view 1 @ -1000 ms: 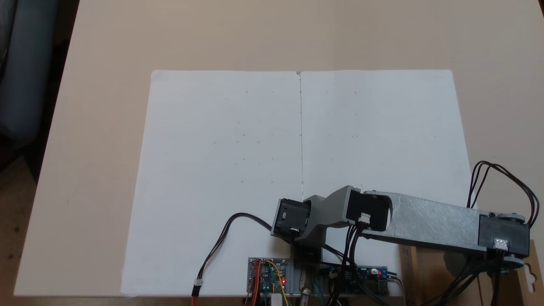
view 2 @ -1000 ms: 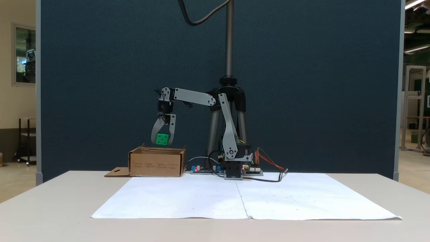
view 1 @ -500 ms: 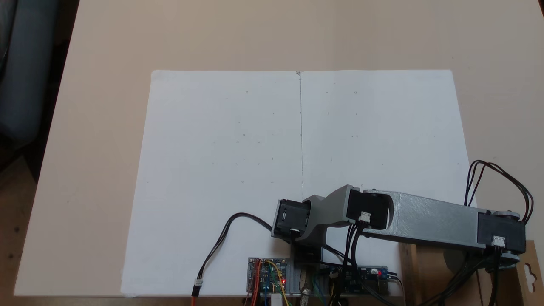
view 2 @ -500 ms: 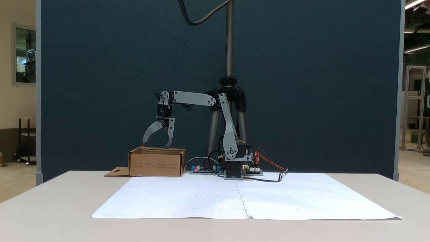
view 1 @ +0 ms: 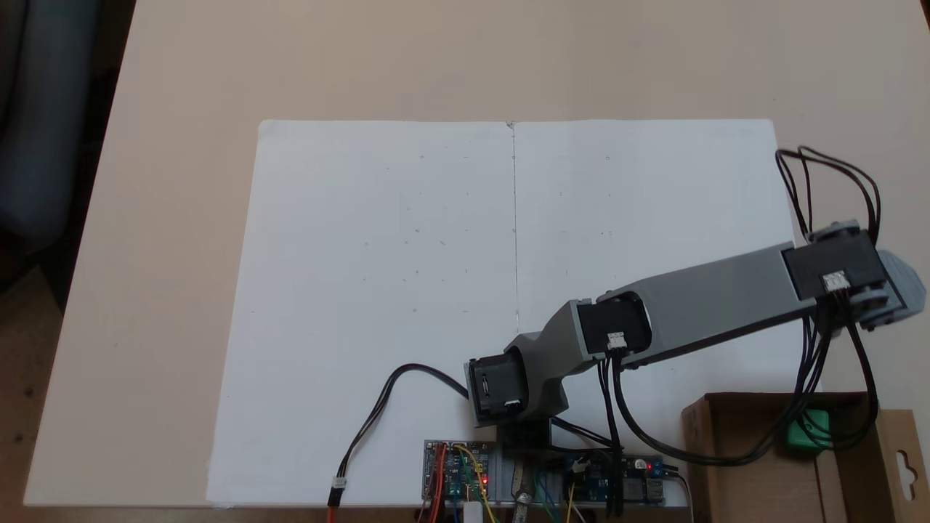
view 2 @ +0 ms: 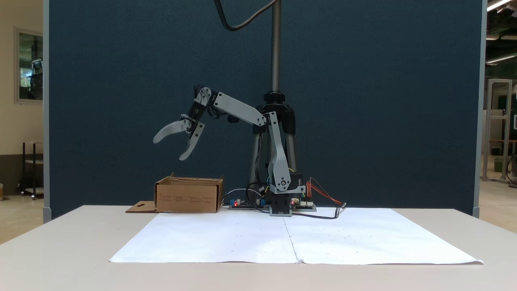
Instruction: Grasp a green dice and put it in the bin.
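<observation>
The green dice (view 1: 808,428) lies inside the bin (view 2: 188,195) at the desk (view 2: 60,250) corner beside the arm's base; the hand (view 2: 167,149), jaws spread and empty, hangs in front of the box, suggesting the drop is done.

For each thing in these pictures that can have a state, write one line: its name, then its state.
gripper: open, empty, raised in front of the bin
green dice: lying inside the bin, released
bin: open-topped, upright on the table, side flap folded out flat
paper sheet: lying flat on the table
</observation>
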### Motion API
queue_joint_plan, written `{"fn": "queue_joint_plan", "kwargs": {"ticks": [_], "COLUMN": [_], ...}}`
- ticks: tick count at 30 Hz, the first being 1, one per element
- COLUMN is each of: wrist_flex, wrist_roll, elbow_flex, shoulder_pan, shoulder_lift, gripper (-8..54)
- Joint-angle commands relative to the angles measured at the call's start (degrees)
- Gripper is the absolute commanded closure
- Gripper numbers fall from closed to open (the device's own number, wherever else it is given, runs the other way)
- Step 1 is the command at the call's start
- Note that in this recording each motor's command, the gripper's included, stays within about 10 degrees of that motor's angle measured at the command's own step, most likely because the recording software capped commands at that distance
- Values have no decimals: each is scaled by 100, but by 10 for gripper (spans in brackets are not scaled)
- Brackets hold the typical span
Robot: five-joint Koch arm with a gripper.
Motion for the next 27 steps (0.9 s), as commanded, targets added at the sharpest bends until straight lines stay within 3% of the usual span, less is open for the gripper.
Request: {"fn": "queue_joint_plan", "kwargs": {"ticks": [1, 20, 27], "wrist_flex": [-123, -413, -2213], "wrist_roll": [817, 817, 835], "elbow_flex": [-264, 97, 2602], "shoulder_pan": [-483, -6029, -6979], "shoulder_lift": [422, 1213, 1925], "gripper": [17, 12, 19]}}
